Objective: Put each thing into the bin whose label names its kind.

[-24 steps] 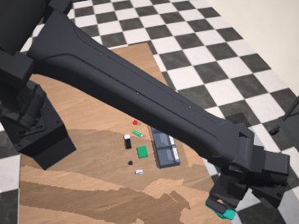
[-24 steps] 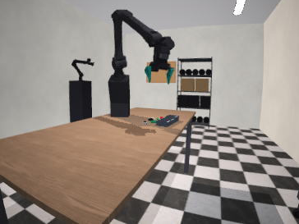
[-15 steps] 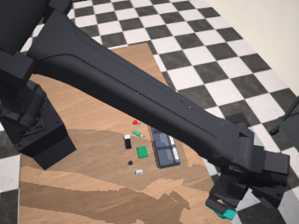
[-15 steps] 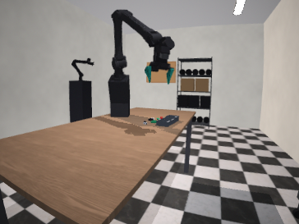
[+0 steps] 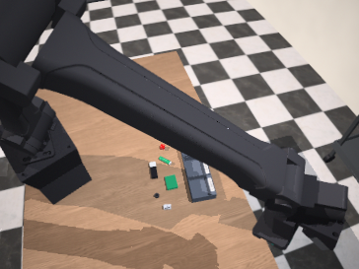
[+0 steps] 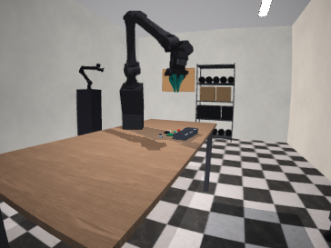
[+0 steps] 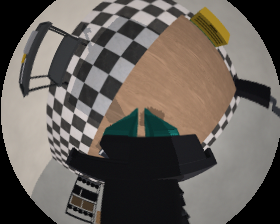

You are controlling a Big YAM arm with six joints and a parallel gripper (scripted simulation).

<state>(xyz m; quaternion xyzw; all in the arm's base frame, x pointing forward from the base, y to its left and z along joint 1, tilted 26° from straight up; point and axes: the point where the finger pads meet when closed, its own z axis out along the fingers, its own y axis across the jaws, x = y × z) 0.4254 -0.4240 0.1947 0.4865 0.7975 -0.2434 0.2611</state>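
Observation:
My gripper (image 6: 176, 84) hangs high above the table, well over its right part, with the teal fingers nearly together and nothing between them; the wrist view (image 7: 144, 122) shows the same. On the table far below lie a grey row of bins (image 5: 199, 178), a flat green block (image 5: 171, 182), a green cylinder (image 5: 165, 161), a small red thing (image 5: 162, 147), a black and white block (image 5: 153, 168), a small black thing (image 5: 156, 195) and a small white thing (image 5: 167, 206). The bin labels are too small to read.
My arm's base (image 6: 132, 105) stands at the far end of the table. A shelf rack (image 6: 215, 101) and a second arm on a pedestal (image 6: 89, 105) stand beyond it. A yellow thing (image 7: 213, 26) shows at the table's end in the wrist view.

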